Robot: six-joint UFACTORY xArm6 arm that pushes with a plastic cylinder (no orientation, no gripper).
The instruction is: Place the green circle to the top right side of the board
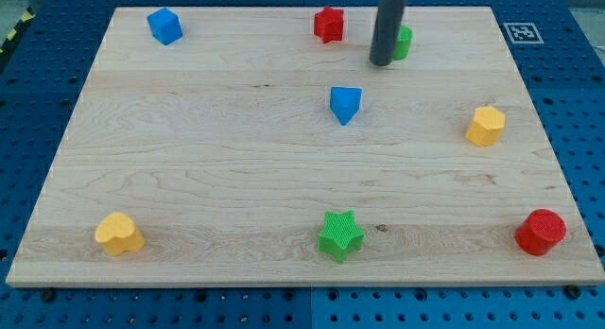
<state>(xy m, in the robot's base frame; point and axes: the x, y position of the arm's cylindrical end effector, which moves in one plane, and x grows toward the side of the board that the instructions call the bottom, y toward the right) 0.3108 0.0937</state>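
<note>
The green circle (405, 42) sits near the top edge of the wooden board (189, 159), to the view's right of the board's middle line, its left edge hidden behind my rod (390, 22). Only a good part of its right side shows, so I cannot tell any long axis or which way it points; a round block gives no heading from here.

My rod comes down almost upright from the view's top, leaning very slightly. My tip (383, 61) rests at the green circle's left edge, touching it or just beside it; the contact itself is hidden. I carry no jaws, only this bare rod, and it grips nothing.

Measured from the green circle: the red star (328, 24) lies near on the view's left, the blue cube (164, 25) well apart farther left. The blue wedge-like block (345, 104) lies below and left. The yellow hexagon (485, 126) lies below and right. The red cylinder (541, 232) sits far below right, the green star (339, 235) far below, the yellow heart (118, 233) far below left.
</note>
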